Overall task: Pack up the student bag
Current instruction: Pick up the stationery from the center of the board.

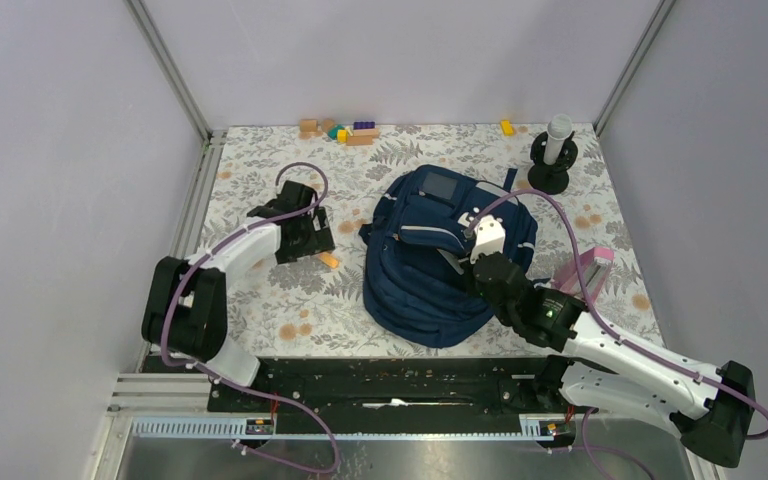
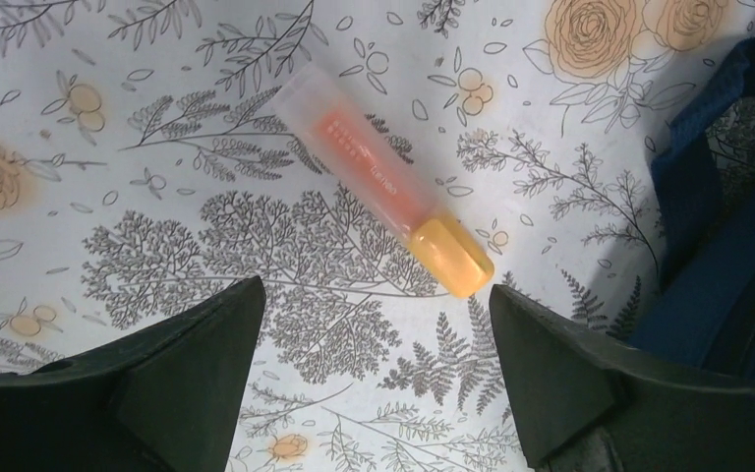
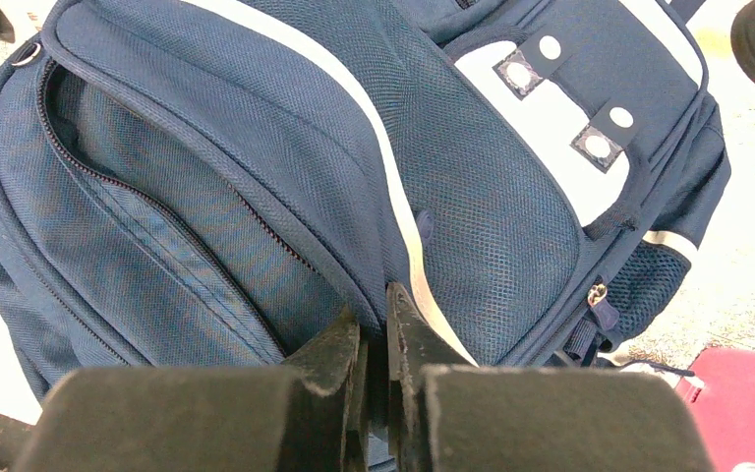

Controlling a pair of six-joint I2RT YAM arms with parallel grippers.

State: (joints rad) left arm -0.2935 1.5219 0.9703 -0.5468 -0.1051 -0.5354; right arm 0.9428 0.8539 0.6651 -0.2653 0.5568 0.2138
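Student bag [image 1: 430, 270] — a large navy-blue fabric backpack with a pale reflective stripe — lies flat mid-table. The right gripper [image 3: 374, 320] has its jaws pressed together on the fabric lip of an unzipped compartment, to my eye so that the mouth gapes for loading. Out at the bag's nine o'clock the left gripper [image 2: 374, 300] hangs low over the flowered tablecloth [image 2: 157, 147], jaws spread wide with nothing between them. Just beyond its fingertips lies a translucent peach plastic tube with an orange cap [image 2: 393, 197]. In the wrist view it runs from ten to four o'clock, cap end nearest the fingers — probably the next item to go in. A flat pink case [image 1: 588, 268] waits just beside the bag at its three o'clock.
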